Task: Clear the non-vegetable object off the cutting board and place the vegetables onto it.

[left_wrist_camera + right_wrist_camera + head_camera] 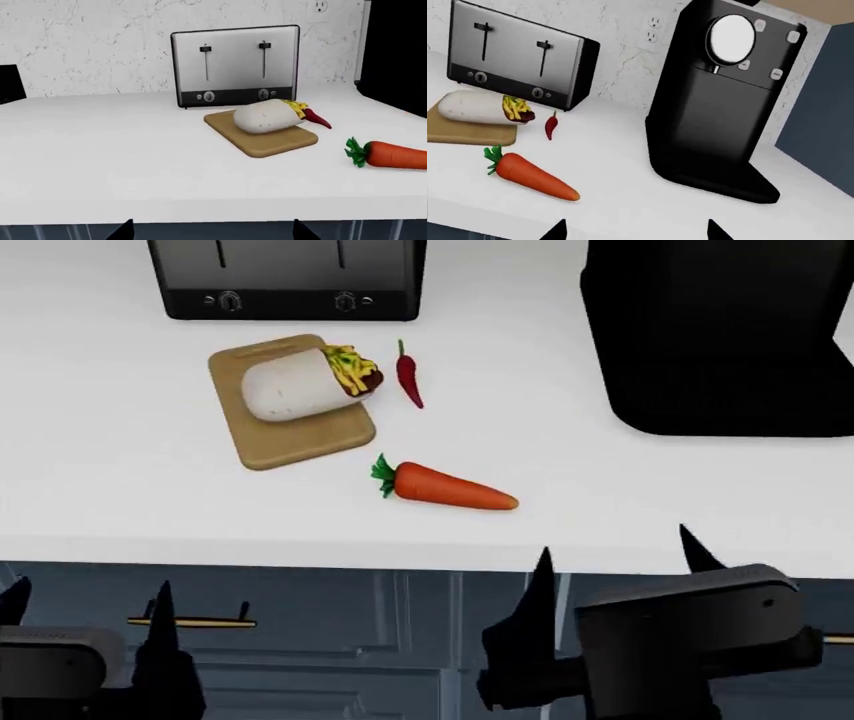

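The burrito (pixel 304 381) lies across the cutting board (pixel 287 438), its filling end toward the chili pepper (pixel 408 376). The carrot (pixel 447 485) lies nearer, on the white desk (pixel 120 490). Both the left gripper (pixel 87 615) and the right gripper (pixel 621 560) are open and empty, before the desk edge. The soft, round wrap probably needs a gentle grasp across its middle. The wooden board is flat and smooth.

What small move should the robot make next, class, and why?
Probably reach the left gripper toward the burrito. It lies on the board, filling most of it, while the carrot and chili wait on the counter. Both grippers hang back, holding nothing.
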